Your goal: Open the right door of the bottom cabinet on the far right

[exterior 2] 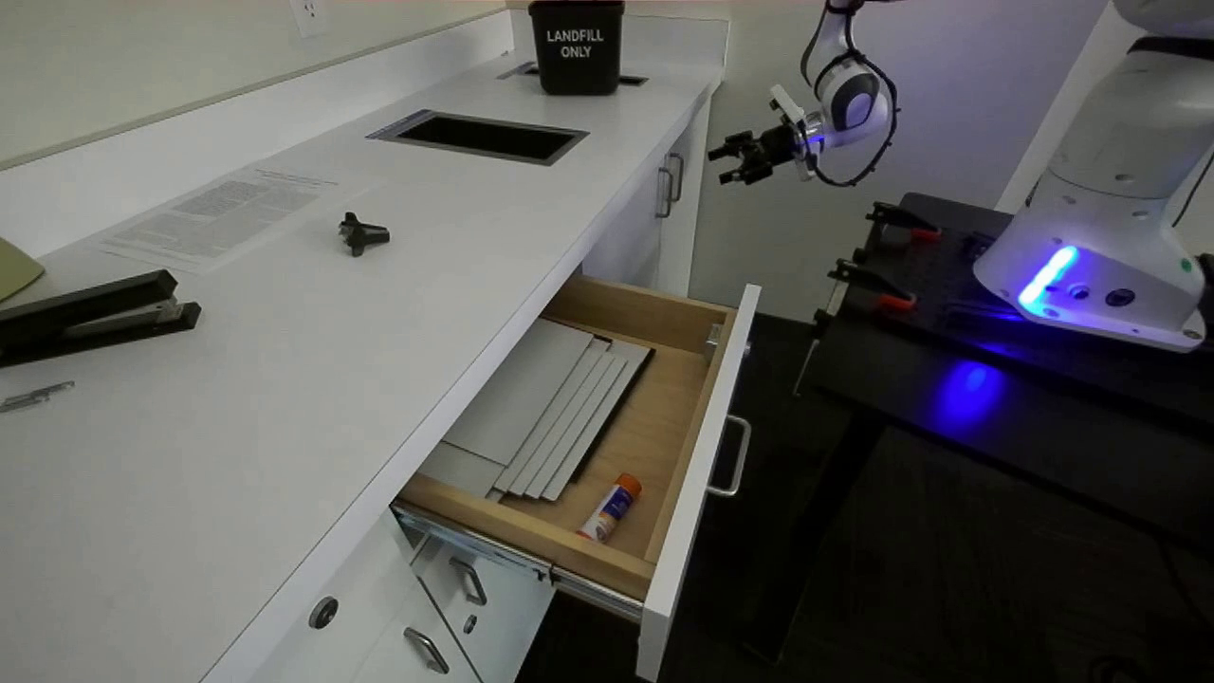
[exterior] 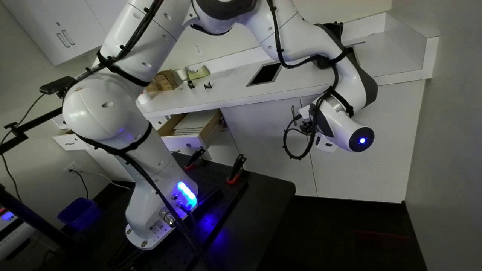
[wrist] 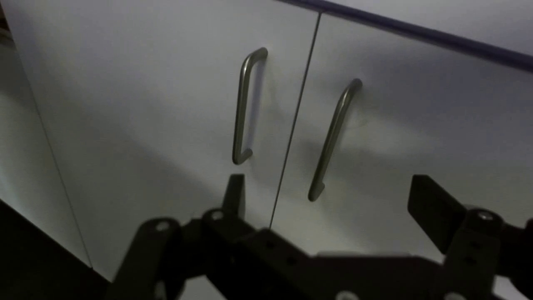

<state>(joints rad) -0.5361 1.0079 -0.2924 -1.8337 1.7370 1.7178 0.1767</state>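
The bottom cabinet (exterior 2: 621, 237) stands under the counter with both doors shut. The right door (wrist: 408, 146) is a plain white panel with a slim metal handle (wrist: 334, 135) near its upper left edge; it also shows in an exterior view (exterior: 369, 169). The twin left door (wrist: 145, 104) has its own handle (wrist: 240, 108) across the seam. My gripper (wrist: 327, 181) is open and empty, with the right door's handle between its fingers in the wrist view. In an exterior view the gripper (exterior 2: 721, 166) is apart from the handles. The arm's wrist mostly hides it in an exterior view.
A drawer (exterior 2: 697, 474) stands pulled out along the same counter front, holding boards and a glue stick (exterior 2: 612, 507). The counter (exterior 2: 455, 256) juts over the doors. A wall (exterior: 440, 150) borders the cabinet's right side. The black table (exterior: 260, 210) carries the arm and clamps.
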